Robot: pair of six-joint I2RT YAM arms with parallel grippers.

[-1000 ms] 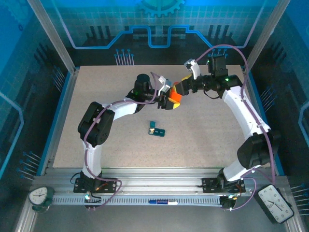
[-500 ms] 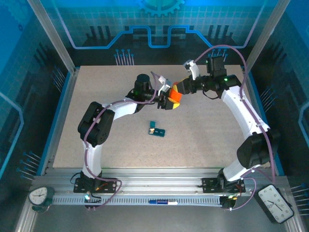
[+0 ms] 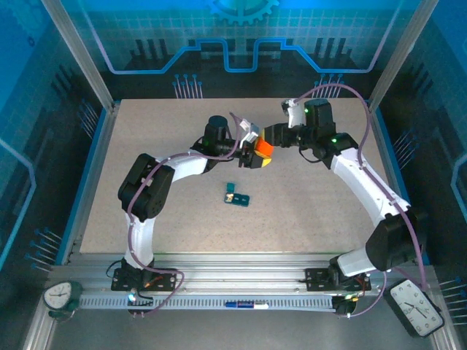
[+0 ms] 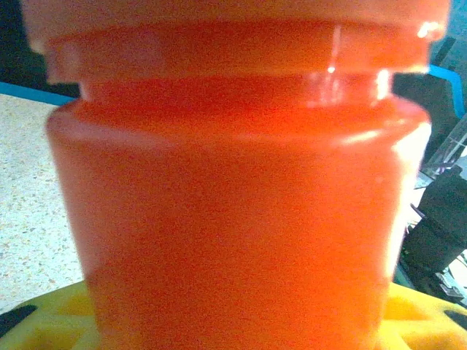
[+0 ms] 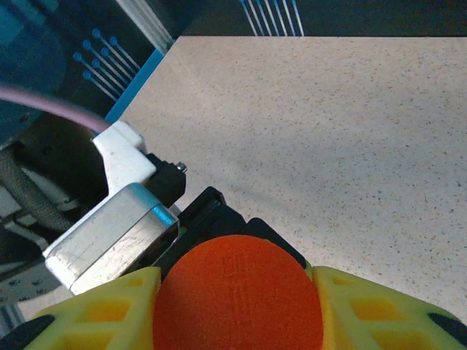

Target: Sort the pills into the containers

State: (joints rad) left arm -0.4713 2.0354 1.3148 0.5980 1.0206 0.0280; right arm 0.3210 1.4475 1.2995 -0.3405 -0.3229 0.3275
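Left jaws and right jaws clamped on orange bottle [image 3: 263,148], arms bent inward, meeting over table [image 3: 306,211]

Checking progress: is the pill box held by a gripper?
No, the pill box lies on the table with nothing touching it.

Two white-and-black robot arms, the left arm [image 3: 149,191] and the right arm [image 3: 365,182], share one speckled surface [image 3: 146,138]. Each carries a single end effector, making two: the left end effector [image 3: 255,154] and the right end effector [image 3: 267,140]. There is one orange pill bottle [image 3: 263,148] and one dark-teal pill box [image 3: 236,196], its compartments too small to count. Two purple cables [image 3: 133,237] are visible, one along each arm. Two clocks sit at the near rail: one round clock [image 3: 58,296] and one dark-cased clock [image 3: 417,306].
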